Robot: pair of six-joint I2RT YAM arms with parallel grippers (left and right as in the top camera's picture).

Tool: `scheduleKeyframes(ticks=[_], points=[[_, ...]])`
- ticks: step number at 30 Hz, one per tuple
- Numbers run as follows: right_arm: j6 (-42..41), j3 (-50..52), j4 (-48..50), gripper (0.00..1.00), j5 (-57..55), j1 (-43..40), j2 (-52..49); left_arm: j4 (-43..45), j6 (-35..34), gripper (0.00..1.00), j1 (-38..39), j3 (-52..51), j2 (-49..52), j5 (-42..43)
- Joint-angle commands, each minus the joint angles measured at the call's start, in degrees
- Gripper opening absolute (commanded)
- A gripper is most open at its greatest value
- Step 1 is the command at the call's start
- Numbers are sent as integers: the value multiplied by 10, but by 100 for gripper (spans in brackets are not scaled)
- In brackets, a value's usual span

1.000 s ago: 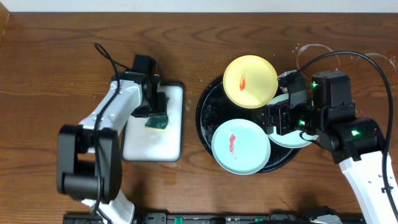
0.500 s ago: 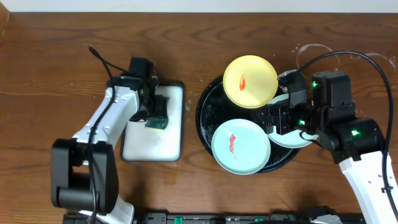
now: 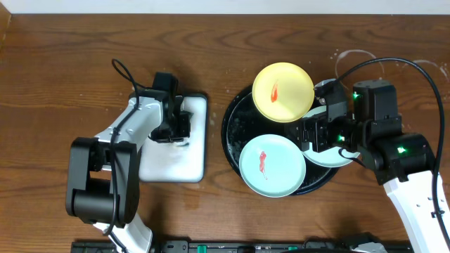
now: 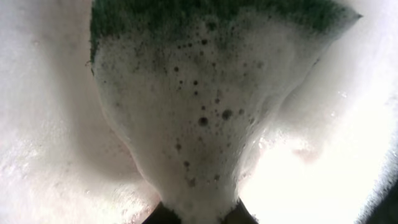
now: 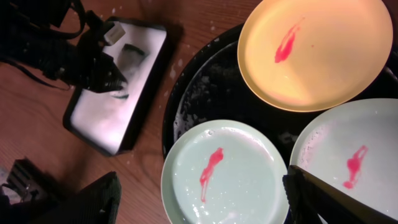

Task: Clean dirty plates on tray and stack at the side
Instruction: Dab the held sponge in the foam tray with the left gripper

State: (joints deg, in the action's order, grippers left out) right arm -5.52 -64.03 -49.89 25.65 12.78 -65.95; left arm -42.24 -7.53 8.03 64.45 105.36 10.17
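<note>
Left gripper [image 3: 181, 132] tight on foamy sponge [image 4: 205, 112], clear only from wrist; right gripper [image 5: 205, 199] agape.

Both arms have white tubes and chunky black joints. A thin black cable [image 3: 118, 67] loops off the left arm [image 3: 130, 126]. The right arm [image 3: 415, 190] has a thicker cable [image 3: 394, 62] and little green lights [image 3: 401, 149]. The right claw [image 3: 308, 135] looks black, I think.

Three plates [image 3: 273, 166] lie on the round tray [image 3: 235, 123]. Left of it, a sponge [image 4: 211, 12] lies in the rectangular tray [image 3: 172, 158].
</note>
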Motion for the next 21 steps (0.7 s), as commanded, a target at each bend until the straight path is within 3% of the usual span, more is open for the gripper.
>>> scheduleKeyframes(ticks=[1,2,3,7,12,21], points=[[-2,-12,0,82,-2,6,3,-47,0,8,-2,24,4,-27],[-2,-12,0,82,-2,6,2,-68,0,38,-2,45,-9,-28],[-2,-12,0,82,-2,6,3,-81,0,53,-2,57,-18,-28],[-2,-12,-4,82,-2,6,3,-97,0,73,-2,76,-53,-33],[-2,-12,-5,82,-2,6,2,-80,0,75,-2,73,-60,-65],[-2,-12,-7,82,-2,6,2,44,2,75,-2,16,-12,-56]])
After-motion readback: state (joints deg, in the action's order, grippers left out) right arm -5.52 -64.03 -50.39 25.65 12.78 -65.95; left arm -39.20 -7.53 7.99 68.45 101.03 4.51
